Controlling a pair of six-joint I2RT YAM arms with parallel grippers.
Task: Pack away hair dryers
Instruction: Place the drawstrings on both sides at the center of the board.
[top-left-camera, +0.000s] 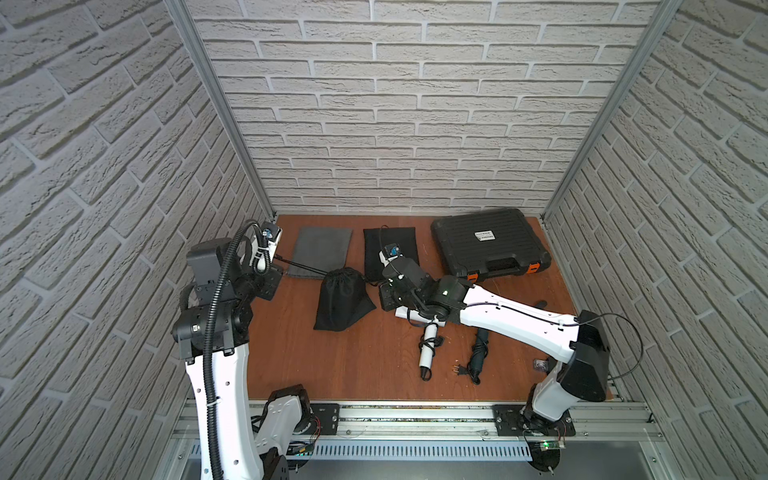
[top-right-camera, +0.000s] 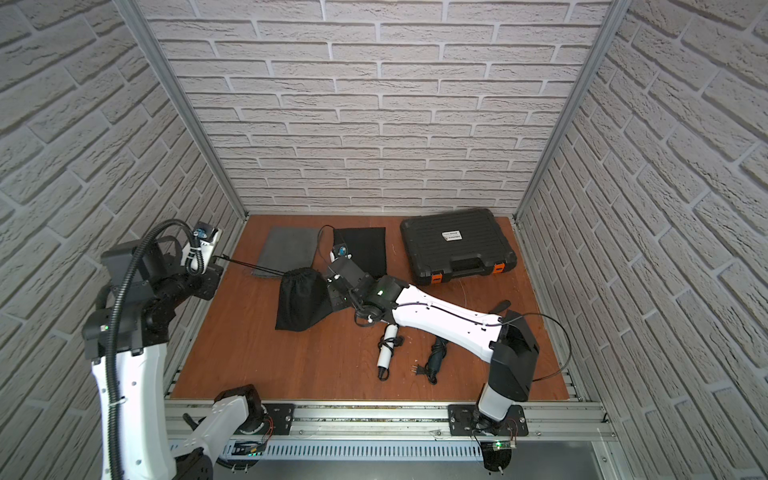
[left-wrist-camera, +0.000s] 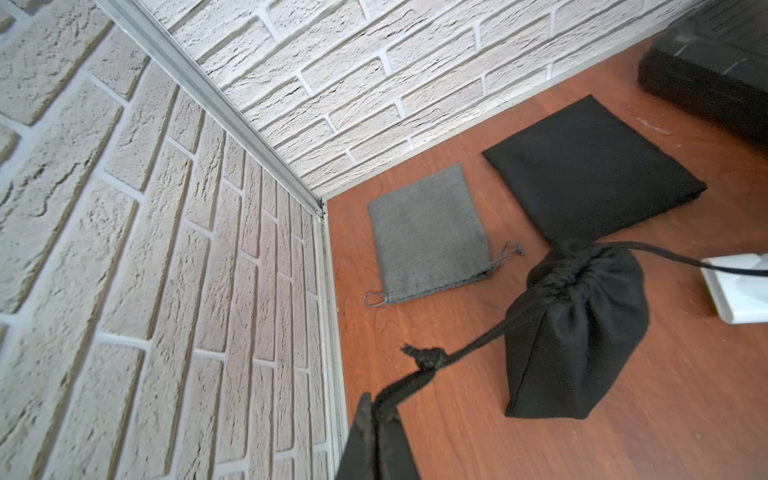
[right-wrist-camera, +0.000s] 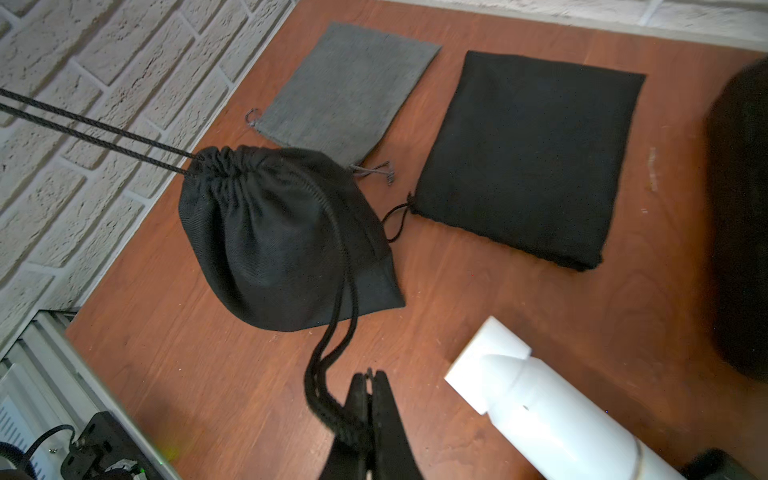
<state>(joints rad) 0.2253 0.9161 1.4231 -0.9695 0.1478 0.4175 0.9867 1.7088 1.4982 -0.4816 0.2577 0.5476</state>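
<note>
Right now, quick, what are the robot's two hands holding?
Left gripper: closed, holding one string of the black bag.
Right gripper: closed, holding the bag's other string.

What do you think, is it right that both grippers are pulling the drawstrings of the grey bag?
Wrong bag. The left gripper and right gripper are pulling the drawstrings of the full black bag. The grey bag lies flat, untouched. Both wrist views show it.

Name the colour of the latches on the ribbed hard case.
Orange latches on the black case, clearest in a top view.
</note>
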